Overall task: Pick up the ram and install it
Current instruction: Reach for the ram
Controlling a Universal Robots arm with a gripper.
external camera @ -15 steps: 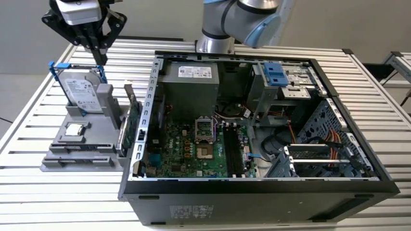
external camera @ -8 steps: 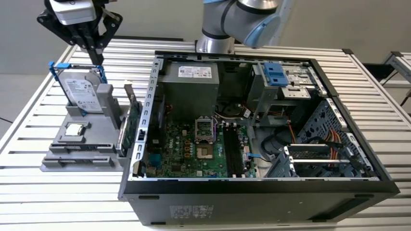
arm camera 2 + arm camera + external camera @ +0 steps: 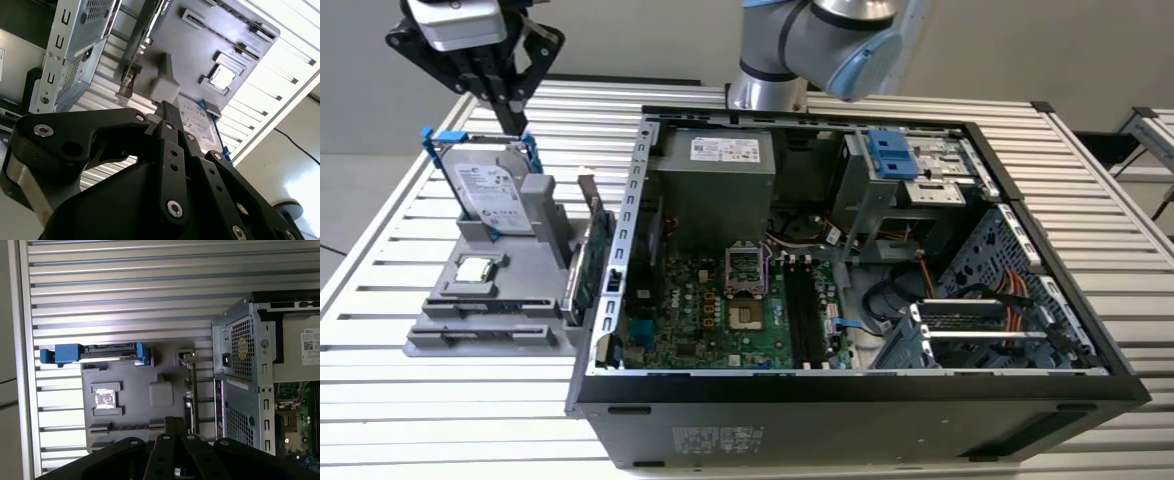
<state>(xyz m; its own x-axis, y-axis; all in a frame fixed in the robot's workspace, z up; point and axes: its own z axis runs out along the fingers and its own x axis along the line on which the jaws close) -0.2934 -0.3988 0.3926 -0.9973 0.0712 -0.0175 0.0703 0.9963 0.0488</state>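
Note:
The ram point(image 3: 582, 285) is a slim green stick standing on edge in the slots at the front of the grey holder point(image 3: 520, 330), at the exterior view's left. In the first wrist view it is a thin strip point(image 3: 189, 405) on the holder point(image 3: 135, 410). My gripper point(image 3: 519, 124) hangs above the holder's far end, over the upright hard drive point(image 3: 494, 195). Its black fingers are shut together and hold nothing. The second wrist view shows the closed fingertips point(image 3: 167, 107) point(image 3: 175, 421) well apart from the ram.
A taller green card with a metal bracket point(image 3: 602, 250) stands along the holder's right side. A small silver chip point(image 3: 478, 268) lies on the holder. The open computer case point(image 3: 854, 385) shows its motherboard point(image 3: 720, 310) with black memory slots point(image 3: 803, 310). The slatted metal table point(image 3: 374, 300) surrounds everything.

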